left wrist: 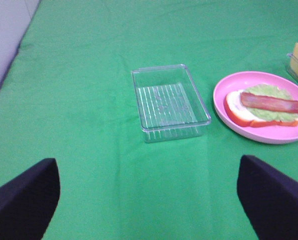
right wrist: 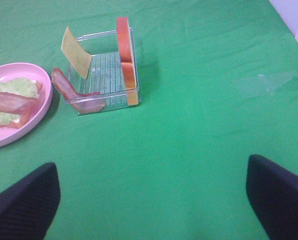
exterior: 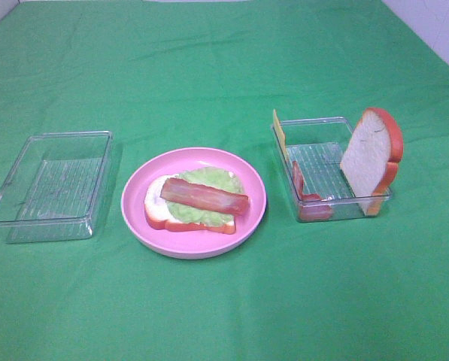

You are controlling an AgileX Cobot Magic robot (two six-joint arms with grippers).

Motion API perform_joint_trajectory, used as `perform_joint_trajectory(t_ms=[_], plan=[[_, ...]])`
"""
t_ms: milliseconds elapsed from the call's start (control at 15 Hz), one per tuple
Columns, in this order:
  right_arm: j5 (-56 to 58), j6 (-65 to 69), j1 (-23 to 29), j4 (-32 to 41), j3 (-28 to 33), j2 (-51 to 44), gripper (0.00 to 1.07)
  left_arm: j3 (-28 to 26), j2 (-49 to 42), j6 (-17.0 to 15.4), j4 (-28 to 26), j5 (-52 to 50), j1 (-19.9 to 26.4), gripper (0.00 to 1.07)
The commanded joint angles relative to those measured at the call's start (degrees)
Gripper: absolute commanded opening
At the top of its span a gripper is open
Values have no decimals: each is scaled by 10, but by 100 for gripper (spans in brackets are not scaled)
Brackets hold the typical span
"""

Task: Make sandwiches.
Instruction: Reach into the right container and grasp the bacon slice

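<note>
Both jaws stood wide open, empty. The half-built sandwich (exterior: 196, 201) lay on the plate (exterior: 138, 216); cheese (exterior: 280, 132), bacon (exterior: 301, 185) and bread (exterior: 368, 159) leaned in the right tray (exterior: 314, 121). Light, stiff, likely slippery toys: pinch thin edges.

A clear tray (right wrist: 107, 70) on the green cloth (right wrist: 198, 125) holds a bread slice (right wrist: 125, 50) standing on edge against one wall and a cheese slice (right wrist: 75, 52) leaning against the opposite wall. A bacon strip (right wrist: 71, 92) leans inside the tray. Beside it, a pink plate (right wrist: 39, 107) (partly cut off) carries lettuce (right wrist: 16, 86) under a second bacon strip (right wrist: 9, 101). The right gripper (right wrist: 151, 165) has its dark fingers (right wrist: 26, 200) spread wide over bare cloth.
</note>
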Motion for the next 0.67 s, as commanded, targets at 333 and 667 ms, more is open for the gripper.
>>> perform_joint_trajectory(t_ms=[333,667], plan=[[-10,-9,-1,1,1,-4,97,77,-14,37,-20,-45,-2,88],[-10,-9,-1,1,1,-3,97,77,-13,37,-22,-45,0,88]])
